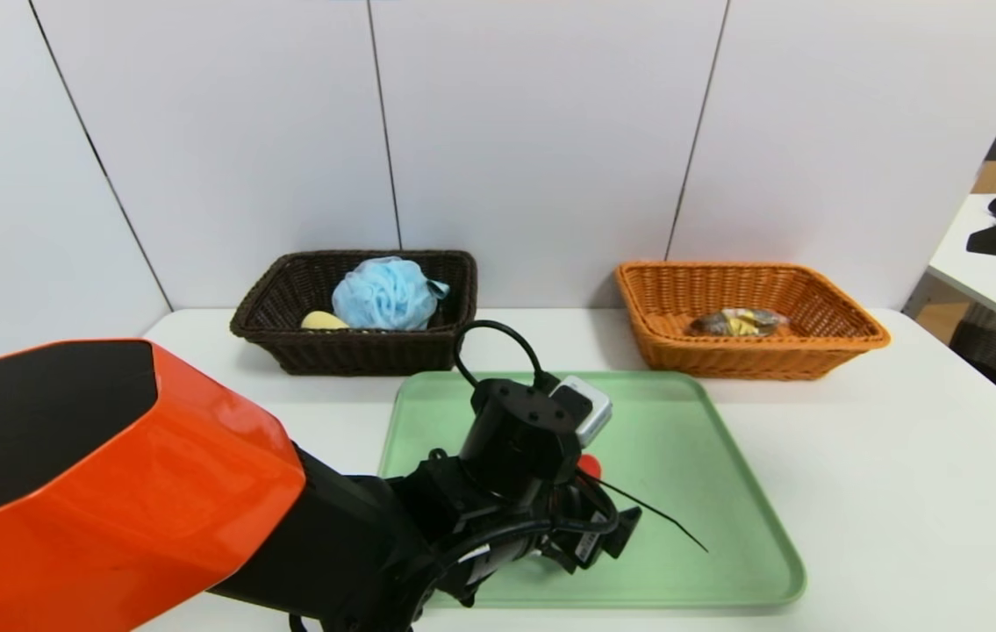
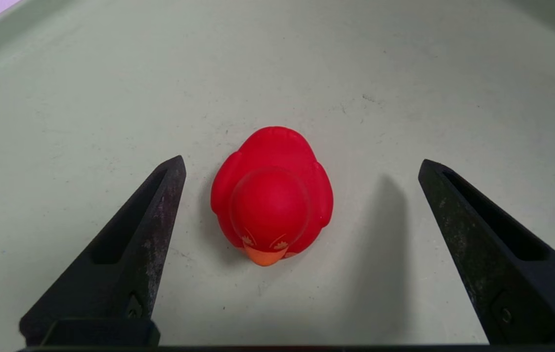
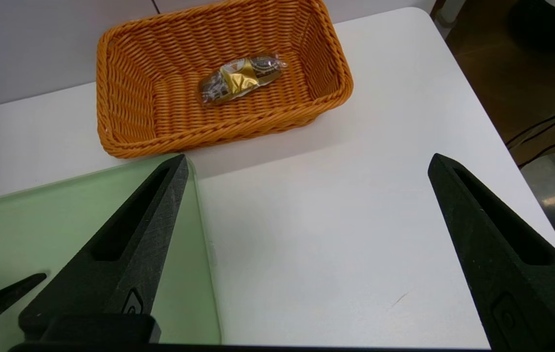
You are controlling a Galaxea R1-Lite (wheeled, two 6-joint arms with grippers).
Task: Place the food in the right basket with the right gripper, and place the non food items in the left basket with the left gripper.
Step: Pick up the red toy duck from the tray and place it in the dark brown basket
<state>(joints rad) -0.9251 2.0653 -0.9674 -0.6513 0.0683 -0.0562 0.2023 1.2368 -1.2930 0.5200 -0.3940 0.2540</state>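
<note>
Red toy bird point(image 1: 590, 466), head view: on green tray point(image 1: 756, 491), left arm over it. Left wrist view: left hand point(image 2: 301, 159) wide, bird between fingers, ungripped; long axis runs tail to orange beak, roughly along them. Likely pickup step; next, close. Right wrist view: right hand point(image 3: 309, 155) wide, idle beside tray.

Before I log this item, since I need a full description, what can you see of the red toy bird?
The red toy bird has a rounded body, side wings, an orange beak and pale eye marks. It looks like smooth rubber. It sits upright on the green tray, between the left gripper's open fingers, touching neither.
</note>
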